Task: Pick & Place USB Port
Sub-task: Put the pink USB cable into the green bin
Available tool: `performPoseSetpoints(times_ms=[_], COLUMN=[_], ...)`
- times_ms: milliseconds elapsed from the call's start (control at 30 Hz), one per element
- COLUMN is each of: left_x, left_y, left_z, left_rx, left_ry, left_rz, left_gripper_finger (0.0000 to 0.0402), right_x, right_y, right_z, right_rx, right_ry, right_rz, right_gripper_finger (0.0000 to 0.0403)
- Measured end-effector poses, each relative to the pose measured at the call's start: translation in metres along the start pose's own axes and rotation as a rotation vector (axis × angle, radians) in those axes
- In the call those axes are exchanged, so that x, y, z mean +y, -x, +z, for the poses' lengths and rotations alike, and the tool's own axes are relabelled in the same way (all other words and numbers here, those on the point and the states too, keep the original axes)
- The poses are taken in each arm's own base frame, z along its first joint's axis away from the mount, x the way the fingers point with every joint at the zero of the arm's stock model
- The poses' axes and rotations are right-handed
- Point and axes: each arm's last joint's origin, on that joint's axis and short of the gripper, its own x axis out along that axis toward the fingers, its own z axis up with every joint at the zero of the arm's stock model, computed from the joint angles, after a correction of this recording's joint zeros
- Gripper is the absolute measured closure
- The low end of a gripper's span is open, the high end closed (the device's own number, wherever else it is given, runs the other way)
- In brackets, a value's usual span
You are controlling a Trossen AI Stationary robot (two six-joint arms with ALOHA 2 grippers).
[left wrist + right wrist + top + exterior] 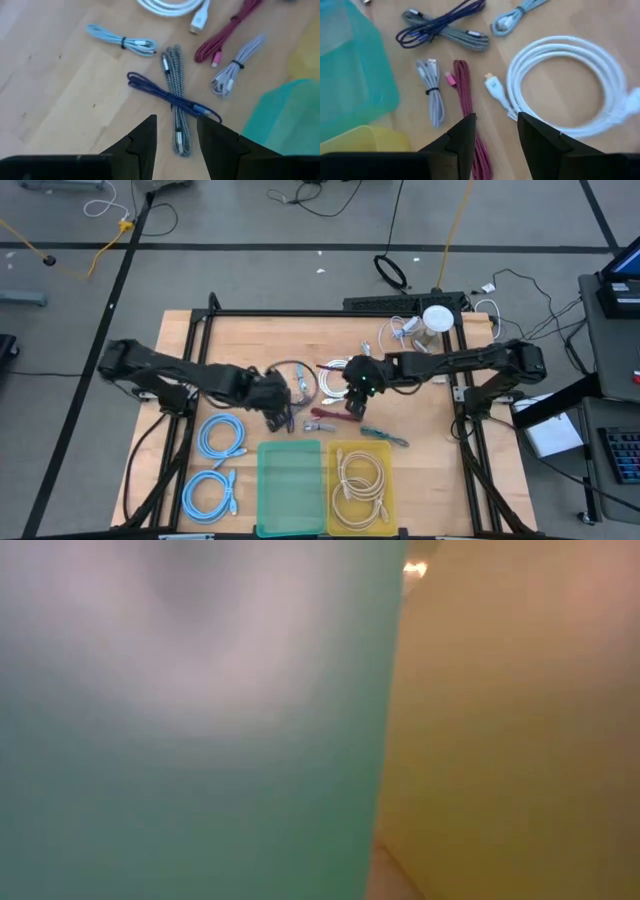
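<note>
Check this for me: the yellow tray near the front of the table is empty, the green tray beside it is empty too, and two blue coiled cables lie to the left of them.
One thing is wrong: the yellow tray is not empty. The high view shows a coiled cream cable lying inside it. The green tray beside it is empty, and the two blue coiled cables do lie to the left of the trays.

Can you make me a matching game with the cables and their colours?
Things:
1. coiled cable
2. braided cable between the right gripper jaws
3. cable crossing the striped one
4. bin beside the yellow bin

Colours:
A. dark blue
B. green
C. white
D. red

Pairs: 1-C, 2-D, 3-A, 4-B
</note>
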Motion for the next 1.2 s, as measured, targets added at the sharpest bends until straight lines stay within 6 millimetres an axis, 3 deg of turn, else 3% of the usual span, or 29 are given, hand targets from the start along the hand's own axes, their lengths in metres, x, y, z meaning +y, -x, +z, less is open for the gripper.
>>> performPoseSetpoints(times_ms=[100, 267, 433, 667, 867, 1067, 1200], left_x=[0.013, 0.023, 0.024, 0.021, 0.021, 0.021, 0.022], left_y=[0.02, 0.046, 0.053, 0.054, 0.054, 0.054, 0.054], left_z=[-0.006, -0.015, -0.018, -0.02, -0.021, -0.02, -0.02], left_rx=[-0.082, -0.176, -0.21, -0.206, -0.204, -0.207, -0.221], left_ry=[0.076, 0.126, 0.139, 0.127, 0.126, 0.128, 0.147], left_rz=[-0.028, -0.068, -0.076, -0.079, -0.077, -0.076, -0.064], left_gripper_finger=[0.0257, 0.0257, 0.0257, 0.0257, 0.0257, 0.0257, 0.0257], right_x=[-0.003, 0.01, 0.02, 0.021, 0.02, 0.02, 0.023], right_y=[-0.013, -0.04, -0.065, -0.084, -0.087, -0.08, -0.065], right_z=[-0.005, -0.021, -0.03, -0.038, -0.041, -0.039, -0.032], right_rx=[0.077, 0.196, 0.213, 0.244, 0.258, 0.253, 0.21], right_ry=[0.026, 0.103, 0.131, 0.156, 0.16, 0.124, 0.025], right_rz=[0.036, 0.058, 0.062, 0.011, -0.005, -0.028, -0.014], right_gripper_finger=[0.0266, 0.0265, 0.0258, 0.0255, 0.0292, 0.0387, 0.039])
